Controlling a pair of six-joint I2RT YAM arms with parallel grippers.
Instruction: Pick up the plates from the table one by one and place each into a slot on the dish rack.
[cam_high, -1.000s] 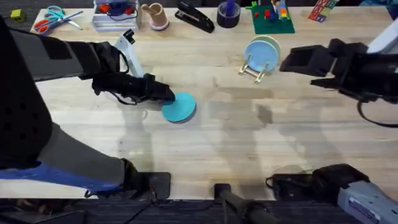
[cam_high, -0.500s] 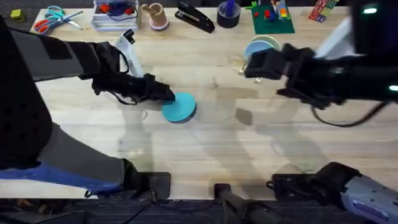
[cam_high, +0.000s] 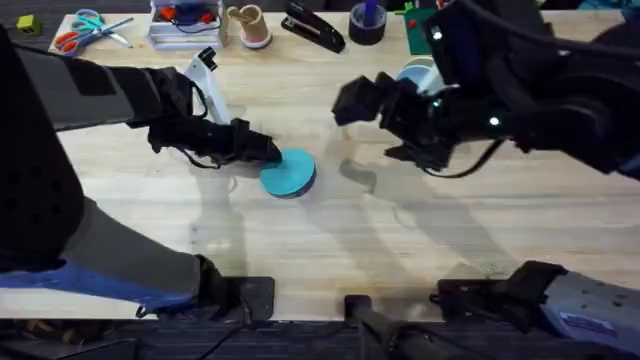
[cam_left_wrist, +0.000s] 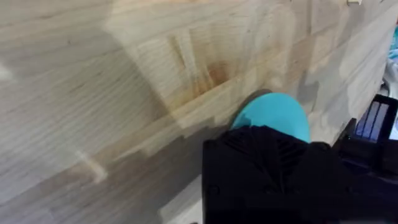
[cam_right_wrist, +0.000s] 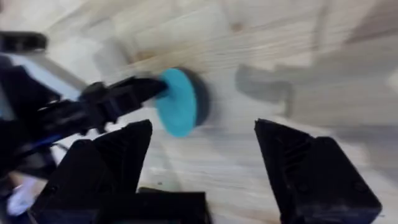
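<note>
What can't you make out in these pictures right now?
- Rack, overhead: mostly hidden behind the right arm, so its slots and plates can't be counted.
- Left tool, overhead: its fingers blend into the turquoise plate, so the grip is unclear; in the left wrist view the tool body covers the contact.
- Right wrist view: motion blur smears the plate.
</note>
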